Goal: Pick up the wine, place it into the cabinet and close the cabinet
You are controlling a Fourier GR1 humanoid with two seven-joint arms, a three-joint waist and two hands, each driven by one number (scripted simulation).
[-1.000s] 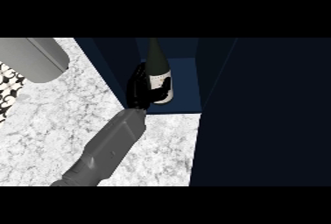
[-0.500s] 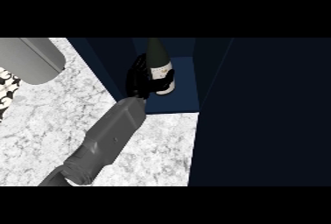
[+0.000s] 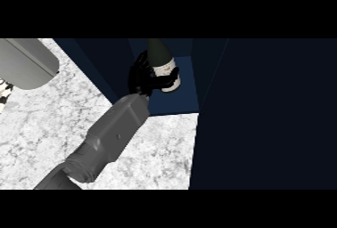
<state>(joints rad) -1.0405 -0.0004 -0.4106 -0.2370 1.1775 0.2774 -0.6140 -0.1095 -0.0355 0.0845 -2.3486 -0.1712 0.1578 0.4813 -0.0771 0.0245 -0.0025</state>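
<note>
At the upper left of the frame lies a grey rounded object (image 3: pixel 26 62), and just below it, at the left edge, shows a sliver of something patterned in black and white (image 3: pixel 3 93). The white marbled tabletop (image 3: pixel 39 129) fills the left and lower middle of the frame. A grey forearm (image 3: pixel 112 133) rises across it from the lower left edge, slanting up and to the right.

At the forearm's end, in the upper middle, the left robot hand (image 3: pixel 141 78) is inside the open dark blue cabinet (image 3: pixel 178 102) and is grasping the wine bottle (image 3: pixel 163 67). Its fingers are curled round the bottle's body from the left side, and one black digit crosses the pale label.

The bottle is dark glass. Its neck points to the top of the frame, and its lower end is just above the cabinet's blue floor. I cannot tell whether it touches that floor.

To the right, a broad dark panel (image 3: pixel 263 111) covers the rest of the frame.
</note>
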